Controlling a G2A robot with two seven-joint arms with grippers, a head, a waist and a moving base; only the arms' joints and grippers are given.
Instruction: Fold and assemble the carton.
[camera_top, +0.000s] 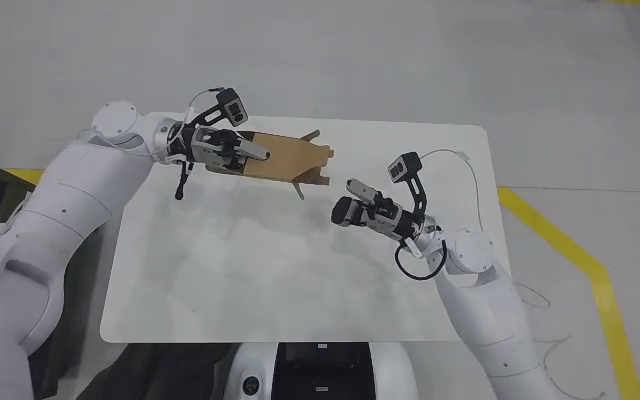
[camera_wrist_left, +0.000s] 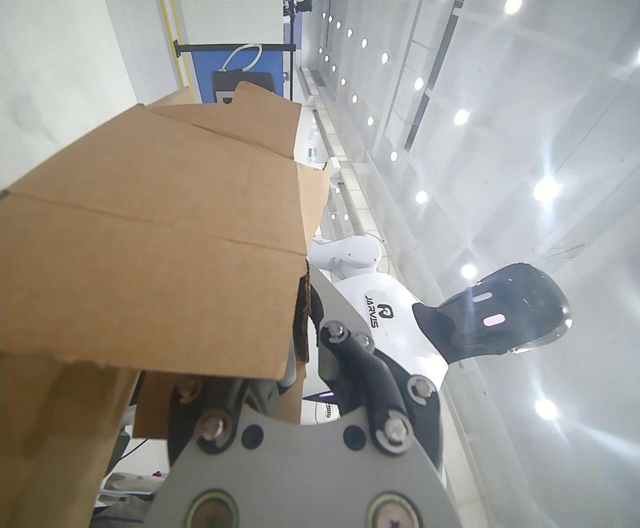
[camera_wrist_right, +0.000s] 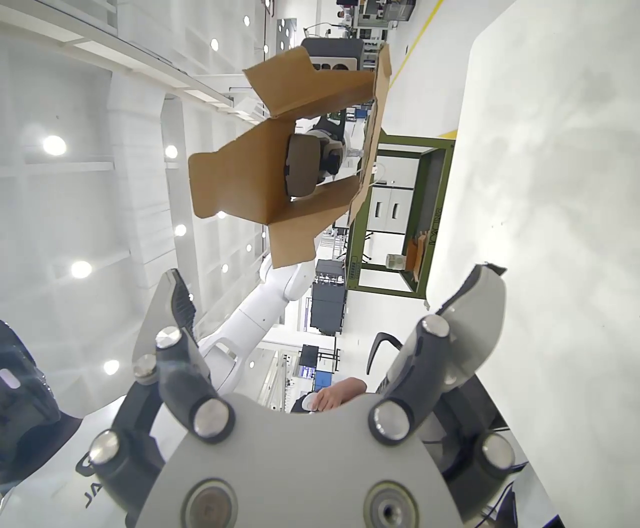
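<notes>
While the left end effector (camera_top: 258, 153) pinches the seemingly light, bendy carton (camera_top: 292, 158), the spread right end effector (camera_top: 346, 200) should take a flap edge.

This is a large robotics lab or test hall. It has a high white ceiling with rows of round lights (camera_wrist_left: 461, 116) and a pale grey floor (camera_top: 400, 50) marked with yellow lines (camera_top: 560, 235). A white bench (camera_top: 300, 280) stands alone, with a green metal rack (camera_wrist_right: 436, 210) and a dark equipment cabinet (camera_wrist_right: 328, 300) beyond.
</notes>
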